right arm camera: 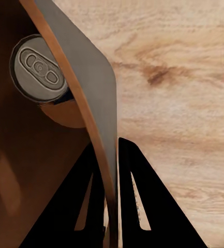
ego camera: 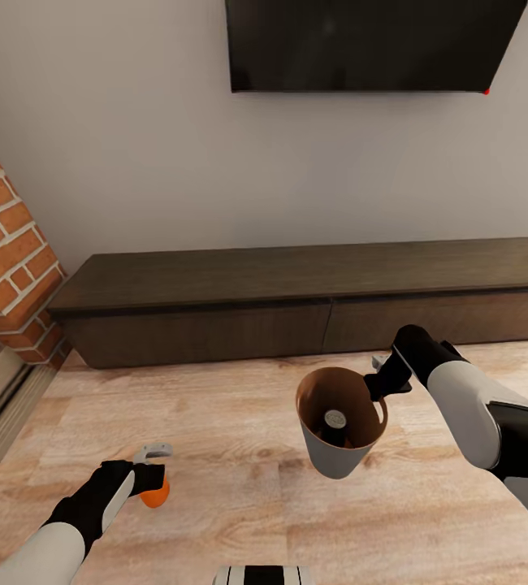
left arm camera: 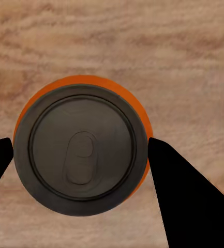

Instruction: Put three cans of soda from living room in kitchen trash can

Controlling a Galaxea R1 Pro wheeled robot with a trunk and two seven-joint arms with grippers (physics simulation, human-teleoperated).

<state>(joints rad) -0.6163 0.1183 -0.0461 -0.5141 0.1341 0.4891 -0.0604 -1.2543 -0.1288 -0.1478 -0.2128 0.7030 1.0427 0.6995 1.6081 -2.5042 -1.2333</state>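
An orange can of soda point(ego camera: 156, 493) stands just over the plank floor at the lower left, and my left gripper point(ego camera: 152, 471) comes down on it from above. Its dark grey top point(left arm camera: 80, 152) sits between the two black fingers point(left arm camera: 187, 196), which touch its sides. My right gripper point(ego camera: 384, 375) is shut on the rim of the tash can point(ego camera: 341, 459), holding it above the floor, tilted. The fingers point(right arm camera: 143, 206) pinch the bin's wall point(right arm camera: 86, 77). Inside the brown bin lies another can of soda point(right arm camera: 39, 70), also seen as a can point(ego camera: 334, 422) from the head.
A long low dark-brown cabinet point(ego camera: 296, 301) runs along the wall ahead, under a black TV point(ego camera: 370, 45). The red-brick fireplace point(ego camera: 8, 252) and its hearth step stand at the left. Light wood floor point(ego camera: 240, 422) lies between the arms.
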